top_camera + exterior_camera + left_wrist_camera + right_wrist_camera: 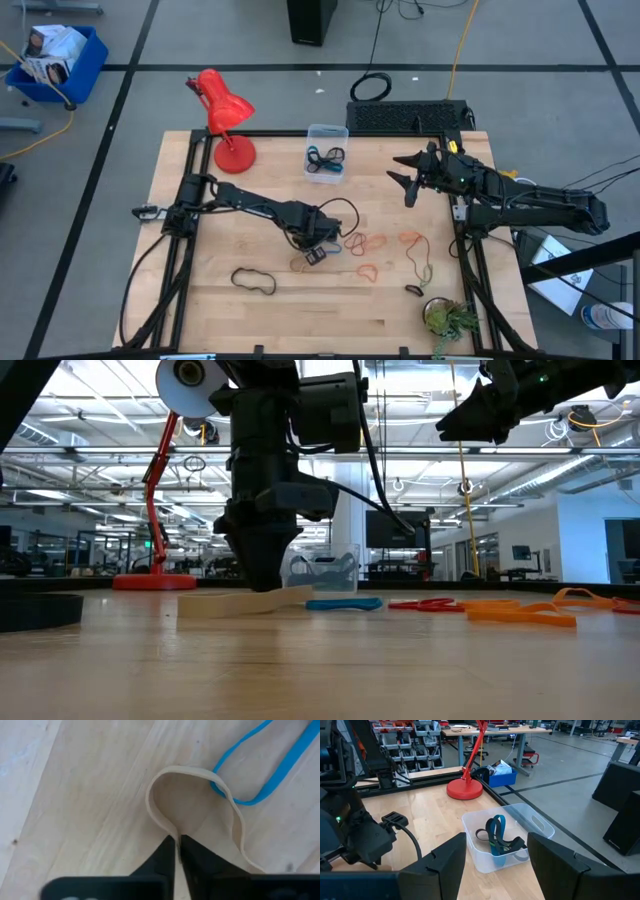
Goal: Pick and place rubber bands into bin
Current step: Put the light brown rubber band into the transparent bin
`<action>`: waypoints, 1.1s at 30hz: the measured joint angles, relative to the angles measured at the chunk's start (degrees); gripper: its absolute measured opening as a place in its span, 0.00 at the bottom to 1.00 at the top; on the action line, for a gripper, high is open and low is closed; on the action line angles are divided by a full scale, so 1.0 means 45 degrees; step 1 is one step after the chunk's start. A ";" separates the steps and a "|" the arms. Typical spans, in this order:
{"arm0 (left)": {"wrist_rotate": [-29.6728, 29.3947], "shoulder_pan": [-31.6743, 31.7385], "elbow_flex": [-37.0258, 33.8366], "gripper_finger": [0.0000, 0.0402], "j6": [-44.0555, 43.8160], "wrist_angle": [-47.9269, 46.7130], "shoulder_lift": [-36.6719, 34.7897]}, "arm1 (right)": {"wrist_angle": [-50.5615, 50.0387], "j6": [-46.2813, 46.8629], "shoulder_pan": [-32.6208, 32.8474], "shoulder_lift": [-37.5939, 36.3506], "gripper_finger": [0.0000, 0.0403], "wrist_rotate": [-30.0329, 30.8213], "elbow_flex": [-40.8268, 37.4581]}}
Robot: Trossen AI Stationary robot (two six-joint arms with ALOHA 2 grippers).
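Two fingers of my left gripper (178, 851) pinched the tan rubber band (165, 815) flat on the tabletop (200, 310), toward me from the clear bin (326, 152); my right gripper (408, 172) hung half open beside that bin.

Grey floor (120, 100), blue crate (60, 62), ceiling lights overhead.
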 joint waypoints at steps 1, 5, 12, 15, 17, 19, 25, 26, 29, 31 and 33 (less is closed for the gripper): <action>-0.0001 0.0016 0.0000 0.04 -0.0055 0.0016 0.0000 | 0.0000 0.0000 -0.0001 0.0000 0.52 0.0000 0.0000; 0.0237 0.0078 0.0000 0.03 0.0038 0.0088 0.0000 | -0.0003 0.0000 -0.0002 0.0000 0.52 0.0000 0.0000; 0.0388 0.0086 0.0000 0.02 0.0847 0.0031 -0.0950 | -0.0005 0.0000 0.0000 0.0000 0.52 0.0000 0.0000; 0.0130 0.0112 0.0000 0.02 0.0917 -0.0005 -0.1808 | -0.0015 0.0000 0.0001 0.0000 0.52 0.0000 0.0000; -0.0249 0.0137 0.0000 0.01 0.1082 -0.0004 -0.2571 | -0.0015 -0.0009 -0.0003 0.0000 0.52 0.0000 0.0000; -0.0689 0.0160 0.0000 0.02 0.1205 0.0048 -0.3431 | -0.0011 -0.0140 -0.0003 0.0000 0.52 0.0000 0.0000; -0.2295 0.0170 0.0000 0.01 0.1881 0.0794 -0.5956 | -0.0005 -0.0287 0.0001 0.0000 0.52 0.0015 0.0000; -0.2479 0.0170 0.0000 0.01 0.2111 0.1092 -0.6342 | -0.0005 -0.0287 0.0001 0.0000 0.52 0.0015 0.0000; -0.3275 0.0170 0.0000 0.02 0.3082 0.2340 -0.7374 | -0.0005 -0.0287 0.0000 0.0000 0.52 0.0019 0.0000; -0.4223 0.0161 0.0000 0.02 0.3875 0.3455 -0.7848 | -0.0003 -0.0289 -0.0003 0.0000 0.52 0.0026 0.0000; -0.4916 0.0193 0.0000 0.01 0.4823 0.4569 -0.8242 | 0.0000 -0.0312 -0.0002 0.0000 0.52 0.0029 0.0000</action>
